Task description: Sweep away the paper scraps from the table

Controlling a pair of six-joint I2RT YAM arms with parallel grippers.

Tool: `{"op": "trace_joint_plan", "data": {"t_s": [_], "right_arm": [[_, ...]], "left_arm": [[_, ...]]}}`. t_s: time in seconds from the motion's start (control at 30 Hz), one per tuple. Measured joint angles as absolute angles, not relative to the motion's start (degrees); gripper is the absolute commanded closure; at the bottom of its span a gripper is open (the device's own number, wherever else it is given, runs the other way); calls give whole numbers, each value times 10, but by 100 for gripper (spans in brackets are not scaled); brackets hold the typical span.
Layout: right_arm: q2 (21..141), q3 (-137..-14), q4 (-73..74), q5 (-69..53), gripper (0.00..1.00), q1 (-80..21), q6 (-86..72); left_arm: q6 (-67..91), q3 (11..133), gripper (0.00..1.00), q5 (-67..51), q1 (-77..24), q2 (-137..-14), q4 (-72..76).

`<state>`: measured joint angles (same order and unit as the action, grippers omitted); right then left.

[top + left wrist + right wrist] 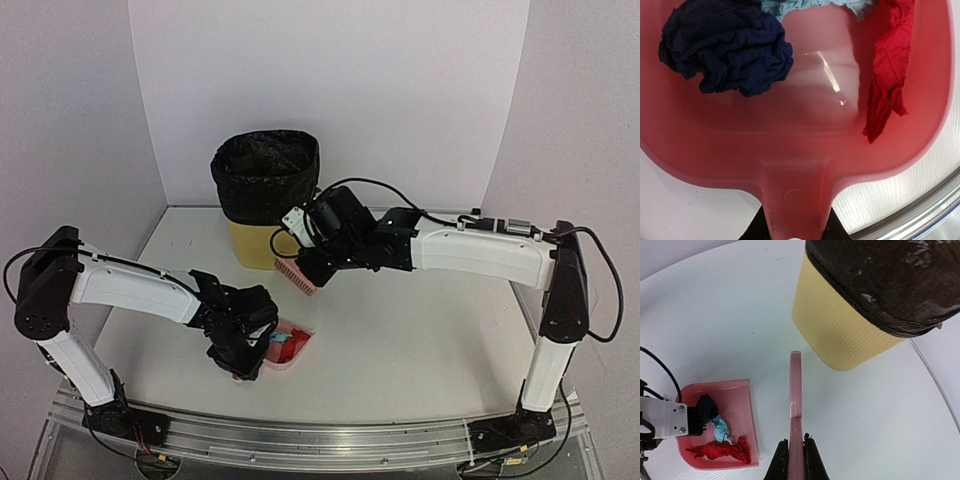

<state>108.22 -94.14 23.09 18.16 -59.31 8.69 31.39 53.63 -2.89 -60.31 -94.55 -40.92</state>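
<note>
From my console, the left gripper point(795, 232) is pinched onto the handle point(796, 197) of the pink dustpan point(790, 145). Its dark fingers point(755, 231) press against either side of the stem at the bottom of the left wrist view. The paper scraps point(720, 432) I can find all lie inside that pan: a navy wad point(725, 47) at the back on one side, a light blue wad point(790, 6) just beside it at the far edge, and a long red wad point(887, 70) along the opposite wall. The pan is at the front of the table point(430, 340), left of the middle and not far from the metal rail point(320, 440); I cannot tell whether it rests on the surface or is raised a little. The right gripper point(796, 462) is clamped on the pink brush point(795, 390), which I see edge-on in the right wrist view as a thin strip running away from the jaws toward the foot of the yellow bin point(840, 325); whether its tip touches the bin I cannot tell. The bin stands at the back of the table with a black liner point(265, 165) folded over its rim. Brush and dustpan are apart, the pan's open mouth turned toward the brush
</note>
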Motion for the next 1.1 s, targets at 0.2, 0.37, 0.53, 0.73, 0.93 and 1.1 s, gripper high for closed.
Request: {"op": "trace_joint_plan", "data": {"t_s": [0.2,0.37,0.53,0.73,0.93,1.1], "right_arm": [[1040,-931,214,266,100,-593,82],[1000,-916,191,334,100,-592,103],[946,-854,185,382,100,-578,118],[866,-740,181,423,100,-526,115],[779,-636,183,457,100,-480,96],[720,-579,187,472,100,-467,79]], "left_arm": [[293,569,100,-2,-603,-945,-425],[283,596,100,7,-603,-935,-438],[282,636,100,7,-603,-914,-459],[271,721,100,24,-603,-918,-497],[245,840,100,43,-603,-972,-529],[216,940,100,65,-603,-1028,-561]]}}
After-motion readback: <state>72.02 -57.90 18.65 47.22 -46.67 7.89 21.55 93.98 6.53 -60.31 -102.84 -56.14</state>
